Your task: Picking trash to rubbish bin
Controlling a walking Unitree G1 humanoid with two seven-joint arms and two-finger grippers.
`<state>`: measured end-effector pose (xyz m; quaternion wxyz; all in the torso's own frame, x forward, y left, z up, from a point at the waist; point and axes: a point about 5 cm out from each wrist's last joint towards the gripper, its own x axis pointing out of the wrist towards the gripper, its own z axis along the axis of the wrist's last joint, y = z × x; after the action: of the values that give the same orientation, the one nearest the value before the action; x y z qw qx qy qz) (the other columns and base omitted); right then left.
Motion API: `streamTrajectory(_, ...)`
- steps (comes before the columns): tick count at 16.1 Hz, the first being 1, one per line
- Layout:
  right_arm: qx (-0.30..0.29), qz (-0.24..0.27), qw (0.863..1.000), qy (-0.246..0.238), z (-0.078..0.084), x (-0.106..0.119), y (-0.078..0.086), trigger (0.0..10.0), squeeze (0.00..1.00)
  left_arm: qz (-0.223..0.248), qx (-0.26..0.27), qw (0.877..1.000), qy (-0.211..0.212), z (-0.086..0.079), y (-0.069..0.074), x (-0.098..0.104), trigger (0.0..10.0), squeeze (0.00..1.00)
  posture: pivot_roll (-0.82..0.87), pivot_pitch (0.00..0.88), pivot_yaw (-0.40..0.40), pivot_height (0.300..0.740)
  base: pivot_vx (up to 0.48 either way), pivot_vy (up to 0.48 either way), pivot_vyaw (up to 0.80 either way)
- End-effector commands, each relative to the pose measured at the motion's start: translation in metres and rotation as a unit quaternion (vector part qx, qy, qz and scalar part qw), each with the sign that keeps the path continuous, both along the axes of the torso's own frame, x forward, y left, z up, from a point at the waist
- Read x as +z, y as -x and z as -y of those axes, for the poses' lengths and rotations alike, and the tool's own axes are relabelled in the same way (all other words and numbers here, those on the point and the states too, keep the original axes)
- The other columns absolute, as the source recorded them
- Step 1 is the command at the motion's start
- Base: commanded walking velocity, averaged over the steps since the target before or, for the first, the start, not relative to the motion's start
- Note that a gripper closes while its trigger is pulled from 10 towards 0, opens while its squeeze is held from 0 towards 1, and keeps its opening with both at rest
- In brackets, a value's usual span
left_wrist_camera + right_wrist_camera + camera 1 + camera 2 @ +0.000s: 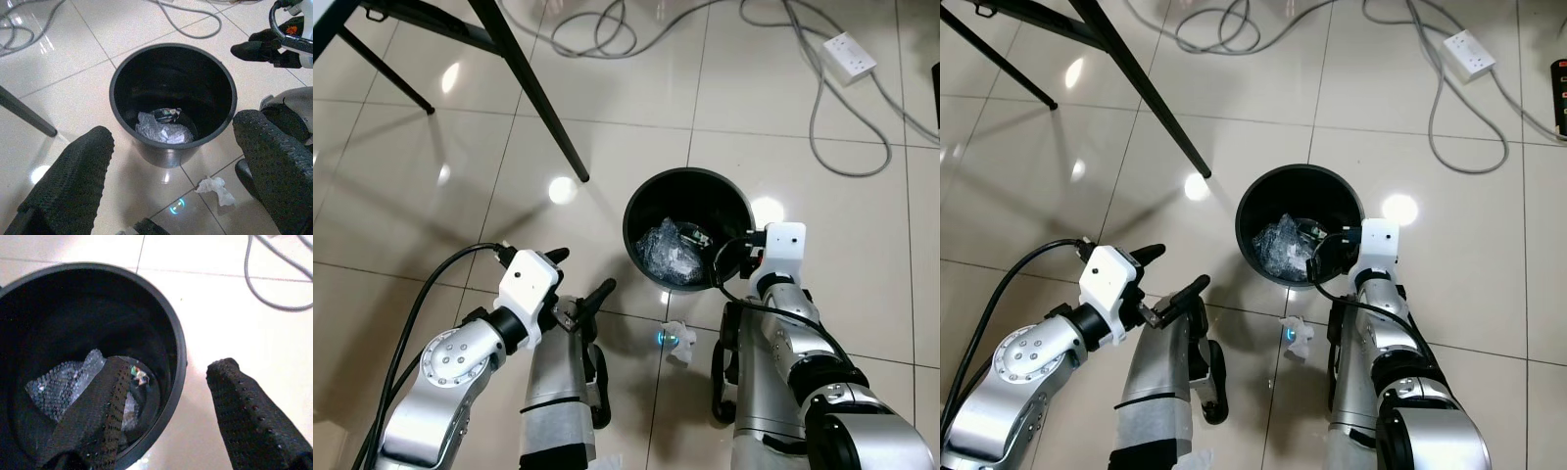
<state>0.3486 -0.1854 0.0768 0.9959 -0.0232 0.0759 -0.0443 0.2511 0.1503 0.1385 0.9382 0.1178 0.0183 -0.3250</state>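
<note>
Hovering at the rim of the black rubbish bin (688,227), the right gripper (166,416) stood wide and empty, one finger over the opening and one outside the wall.

Clear crumpled plastic (164,131) and a small dark wrapper lay at the bin's bottom. A crumpled white tissue (679,340) sat on the tile floor (431,186) just beside the bin, between the robot's legs. The left gripper (579,278) hung near the bin's side, fingers spread wide, holding nothing. Black table legs (533,88) slanted across the floor beyond, and grey cables (822,108) looped to a white power strip (849,56) farther off.
</note>
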Motion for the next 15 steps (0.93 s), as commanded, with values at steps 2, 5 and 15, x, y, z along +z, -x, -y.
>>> streamTrajectory(2,-0.004,-0.014,1.000,-0.005,-0.001,-0.011,0.008,10.0,0.00,-0.015,0.003,1.000,-0.010,-0.004,0.003,-0.010,10.0,0.00,0.11,0.355,0.138,0.612,0.000,0.000,0.00)
streamTrajectory(5,-0.004,-0.008,1.000,-0.010,-0.001,-0.008,0.005,10.0,0.00,-0.009,0.001,1.000,-0.012,-0.004,-0.001,-0.011,10.0,0.00,0.11,0.334,0.140,0.642,0.000,0.000,0.00)
streamTrajectory(15,-0.003,0.024,1.000,0.003,0.015,0.013,-0.004,10.0,0.00,0.015,-0.005,1.000,-0.003,0.006,-0.017,-0.010,10.0,0.00,0.08,0.256,0.135,0.740,0.000,0.000,0.00)
